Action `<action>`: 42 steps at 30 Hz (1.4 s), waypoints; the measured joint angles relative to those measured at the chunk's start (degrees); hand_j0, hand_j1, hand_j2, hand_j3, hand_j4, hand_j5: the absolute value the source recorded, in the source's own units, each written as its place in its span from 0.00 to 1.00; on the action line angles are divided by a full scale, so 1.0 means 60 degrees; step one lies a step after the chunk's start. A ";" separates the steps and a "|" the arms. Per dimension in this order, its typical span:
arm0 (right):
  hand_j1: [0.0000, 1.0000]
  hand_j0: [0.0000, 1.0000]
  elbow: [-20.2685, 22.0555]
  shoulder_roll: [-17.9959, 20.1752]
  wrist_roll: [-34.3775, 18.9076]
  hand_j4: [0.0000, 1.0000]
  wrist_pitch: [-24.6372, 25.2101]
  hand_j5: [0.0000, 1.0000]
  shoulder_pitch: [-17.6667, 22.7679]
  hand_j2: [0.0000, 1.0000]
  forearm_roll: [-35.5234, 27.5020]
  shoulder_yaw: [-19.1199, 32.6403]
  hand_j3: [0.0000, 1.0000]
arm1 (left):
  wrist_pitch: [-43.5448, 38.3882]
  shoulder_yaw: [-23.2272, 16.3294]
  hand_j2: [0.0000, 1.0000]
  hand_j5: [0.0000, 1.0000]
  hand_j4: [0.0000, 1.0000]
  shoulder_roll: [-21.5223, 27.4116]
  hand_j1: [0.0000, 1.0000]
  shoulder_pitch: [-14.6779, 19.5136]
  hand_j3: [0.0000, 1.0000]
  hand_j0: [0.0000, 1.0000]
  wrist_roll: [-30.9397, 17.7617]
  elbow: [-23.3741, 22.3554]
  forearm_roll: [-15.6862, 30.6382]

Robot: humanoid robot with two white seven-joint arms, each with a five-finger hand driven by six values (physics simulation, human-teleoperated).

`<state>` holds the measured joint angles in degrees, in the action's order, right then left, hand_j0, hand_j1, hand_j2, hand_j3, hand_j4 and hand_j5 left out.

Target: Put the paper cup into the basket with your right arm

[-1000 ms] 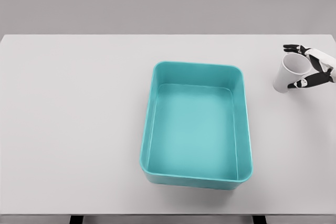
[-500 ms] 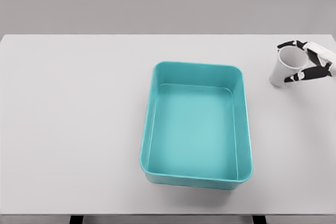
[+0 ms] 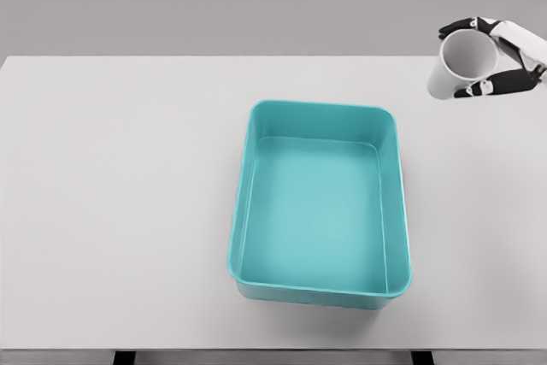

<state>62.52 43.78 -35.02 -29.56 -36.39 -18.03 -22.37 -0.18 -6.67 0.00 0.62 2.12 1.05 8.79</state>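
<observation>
Just one paper cup (image 3: 461, 64), one basket (image 3: 320, 203).

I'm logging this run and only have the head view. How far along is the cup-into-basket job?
Done: the right hand has grasped the paper cup, fingers wrapped around it, and holds it tilted at the table's far right.
In hand: carrying the cup; it is well right of the teal basket.
Left: bring the cup over the basket, which holds nothing, and release it. The left arm is out of view.
</observation>
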 measured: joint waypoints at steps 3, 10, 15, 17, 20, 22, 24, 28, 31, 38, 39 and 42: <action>0.75 0.75 0.0603 0.0020 -0.0001 0.75 -0.0180 0.75 0.0059 0.75 0.0002 0.0050 0.75 | 0.0000 0.0000 1.00 1.00 1.00 0.0000 1.00 0.0000 1.00 1.00 0.0000 0.0001 0.0000; 0.73 0.73 0.1916 0.0040 -0.0004 0.73 -0.0271 0.73 0.0132 0.73 0.0012 0.0012 0.73 | 0.0000 0.0000 1.00 1.00 1.00 0.0000 1.00 0.0000 1.00 1.00 0.0000 0.0001 0.0000; 0.73 0.73 0.2915 0.0042 -0.0004 0.73 -0.0273 0.73 0.0234 0.73 0.0036 -0.0260 0.73 | 0.0000 0.0000 1.00 1.00 1.00 0.0000 1.00 0.0000 1.00 1.00 0.0000 0.0000 0.0000; 0.73 0.73 0.3267 0.0037 -0.0004 0.73 -0.0274 0.73 0.0220 0.73 0.0068 -0.0527 0.73 | 0.0000 0.0000 1.00 1.00 1.00 0.0000 1.00 0.0000 1.00 1.00 0.0000 0.0000 0.0000; 0.73 0.73 0.3740 0.0033 -0.0005 0.73 -0.0253 0.73 0.0190 0.73 0.0365 -0.0921 0.73 | 0.0000 0.0000 1.00 1.00 1.00 0.0000 1.00 0.0000 1.00 1.00 0.0000 -0.0001 0.0000; 0.73 0.73 0.3890 0.0021 -0.0005 0.73 -0.0237 0.73 0.0190 0.73 0.0671 -0.1126 0.73 | 0.0000 0.0000 1.00 1.00 1.00 0.0000 1.00 0.0000 1.00 1.00 0.0000 -0.0001 0.0000; 0.73 0.73 0.3987 -0.0005 -0.0005 0.73 -0.0220 0.73 0.0176 0.73 0.1098 -0.1286 0.73 | 0.0000 0.0000 1.00 1.00 1.00 0.0000 1.00 0.0000 1.00 1.00 0.0000 0.0000 0.0000; 0.73 0.73 0.4247 -0.0052 -0.0005 0.73 -0.0186 0.73 0.0161 0.73 0.2160 -0.1529 0.73 | 0.0000 0.0000 1.00 1.00 1.00 0.0000 1.00 0.0000 1.00 1.00 0.0000 -0.0002 0.0000; 0.73 0.73 0.4455 -0.0114 -0.0005 0.73 -0.0146 0.73 0.0147 0.73 0.2603 -0.1713 0.73 | 0.0000 0.0000 1.00 1.00 1.00 0.0000 1.00 0.0000 1.00 1.00 0.0000 -0.0003 0.0000; 0.72 0.72 0.4721 -0.0394 -0.0001 0.72 -0.0084 0.72 0.0088 0.72 0.3648 -0.2189 0.72 | 0.0000 0.0000 1.00 1.00 1.00 0.0000 1.00 0.0000 1.00 1.00 0.0000 -0.0001 0.0000; 0.72 0.72 0.4776 -0.0438 -0.0001 0.72 -0.0001 0.72 0.0088 0.72 0.3910 -0.2236 0.72 | 0.0000 0.0000 1.00 1.00 1.00 0.0000 1.00 0.0000 1.00 1.00 0.0000 -0.0001 0.0000; 0.72 0.72 0.5036 -0.0547 -0.0001 0.72 0.0438 0.72 0.0088 0.72 0.4800 -0.2424 0.72 | 0.0000 0.0000 1.00 1.00 1.00 0.0000 1.00 0.0000 1.00 1.00 0.0000 0.0000 0.0000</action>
<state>92.74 40.50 -35.02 -26.93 -35.86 10.77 -36.91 -0.18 -6.67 0.00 0.62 2.12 1.06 8.79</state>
